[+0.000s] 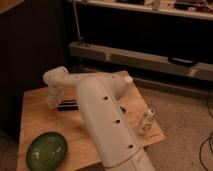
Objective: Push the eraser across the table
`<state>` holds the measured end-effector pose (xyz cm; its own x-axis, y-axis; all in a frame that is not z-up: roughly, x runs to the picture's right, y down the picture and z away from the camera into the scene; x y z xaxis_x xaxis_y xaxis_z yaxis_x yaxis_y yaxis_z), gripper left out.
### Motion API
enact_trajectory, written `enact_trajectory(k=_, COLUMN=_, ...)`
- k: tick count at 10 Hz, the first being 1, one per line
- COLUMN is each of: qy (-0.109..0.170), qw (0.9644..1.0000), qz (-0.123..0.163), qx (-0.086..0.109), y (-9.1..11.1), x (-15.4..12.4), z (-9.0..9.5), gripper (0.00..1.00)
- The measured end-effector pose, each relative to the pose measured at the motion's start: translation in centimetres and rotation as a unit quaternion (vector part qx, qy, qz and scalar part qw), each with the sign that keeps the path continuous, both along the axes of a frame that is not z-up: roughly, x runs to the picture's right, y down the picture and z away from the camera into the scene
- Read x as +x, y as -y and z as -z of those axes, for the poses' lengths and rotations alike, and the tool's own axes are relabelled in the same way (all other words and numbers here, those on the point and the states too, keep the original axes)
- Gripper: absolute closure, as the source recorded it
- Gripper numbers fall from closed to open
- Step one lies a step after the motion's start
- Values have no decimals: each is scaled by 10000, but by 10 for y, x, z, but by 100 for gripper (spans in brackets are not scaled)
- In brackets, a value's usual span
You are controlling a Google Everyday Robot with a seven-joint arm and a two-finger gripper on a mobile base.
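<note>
The eraser (68, 105) is a small black oblong block lying on the light wooden table (35, 120), left of centre and towards the far side. My white arm rises from the bottom of the view and bends left over the table. The gripper (52, 103) hangs at its end, down near the tabletop, right beside the eraser's left end. The eraser's right end is hidden behind the arm.
A green bowl (46, 149) sits at the table's front left corner. A small white bottle (146, 121) stands near the right edge. Dark shelving (150, 60) runs behind the table, and a dark panel stands to its left.
</note>
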<state>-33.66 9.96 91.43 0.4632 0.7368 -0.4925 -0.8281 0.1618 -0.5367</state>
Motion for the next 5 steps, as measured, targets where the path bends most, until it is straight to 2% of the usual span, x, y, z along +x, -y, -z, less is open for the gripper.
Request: enact_trajectory(k=5, qy=-367, qw=9993, qz=39, qx=34, y=8, x=51, z=5, gripper=99)
